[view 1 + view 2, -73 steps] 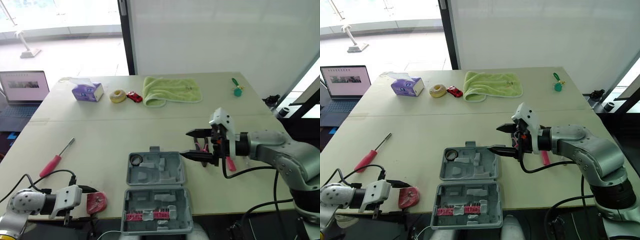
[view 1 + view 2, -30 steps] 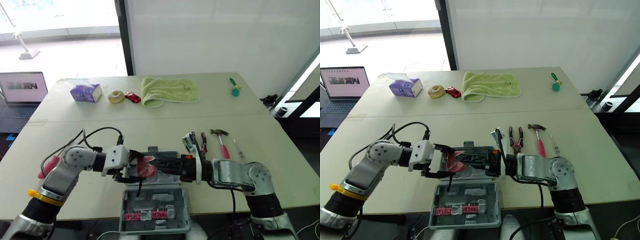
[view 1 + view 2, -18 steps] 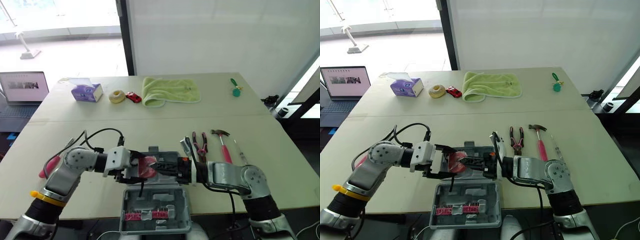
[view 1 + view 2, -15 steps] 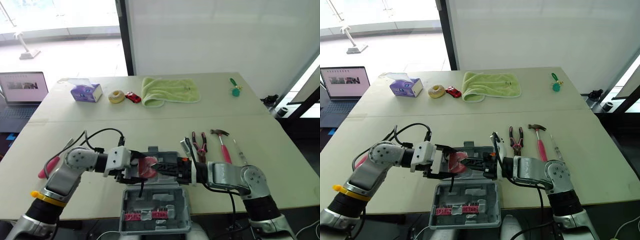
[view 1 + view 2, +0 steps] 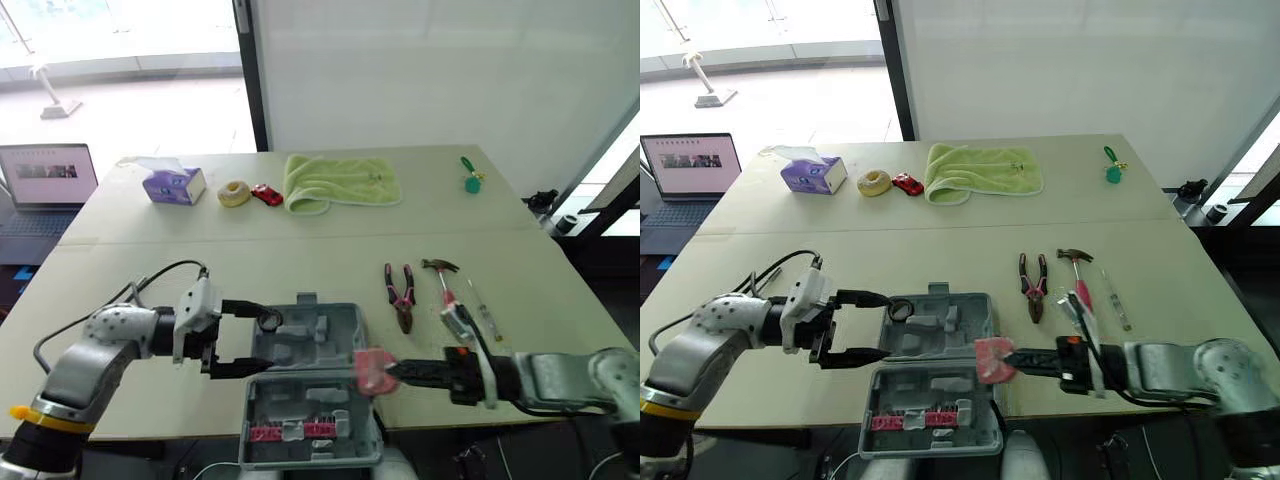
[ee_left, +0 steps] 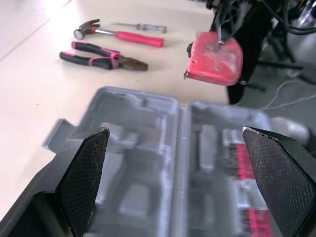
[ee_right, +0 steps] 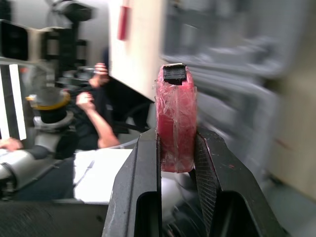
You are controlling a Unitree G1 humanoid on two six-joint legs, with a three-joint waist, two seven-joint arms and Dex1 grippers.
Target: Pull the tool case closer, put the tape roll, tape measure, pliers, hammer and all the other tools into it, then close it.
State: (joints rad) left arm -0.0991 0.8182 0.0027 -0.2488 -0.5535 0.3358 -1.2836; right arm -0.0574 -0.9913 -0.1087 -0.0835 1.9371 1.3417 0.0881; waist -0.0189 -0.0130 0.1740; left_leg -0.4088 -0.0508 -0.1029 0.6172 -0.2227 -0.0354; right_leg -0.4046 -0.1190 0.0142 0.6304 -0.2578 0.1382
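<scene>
The grey tool case (image 5: 322,346) lies open near the table's front edge, with a black tape roll (image 5: 270,320) in its far left pocket. My right gripper (image 5: 385,372) is shut on the red tape measure (image 5: 369,370) and holds it just above the case's right edge. The right wrist view has the tape measure (image 7: 176,123) clamped between both fingers. My left gripper (image 5: 258,337) stands open at the case's left side, holding nothing. Pliers (image 5: 398,295), a hammer (image 5: 445,281) and a thin screwdriver (image 5: 480,306) lie on the table right of the case.
Along the far side sit a tissue box (image 5: 172,184), a yellow ring (image 5: 235,192), a red toy car (image 5: 267,194), a green towel (image 5: 340,180) and a small green object (image 5: 470,178). A laptop (image 5: 45,175) stands beyond the left edge. A person (image 7: 94,113) is on my side of the table.
The tape measure passed from my left gripper to my right. The right shut on it and drew back to the right; the left opened and pulled away to the case's left side.
</scene>
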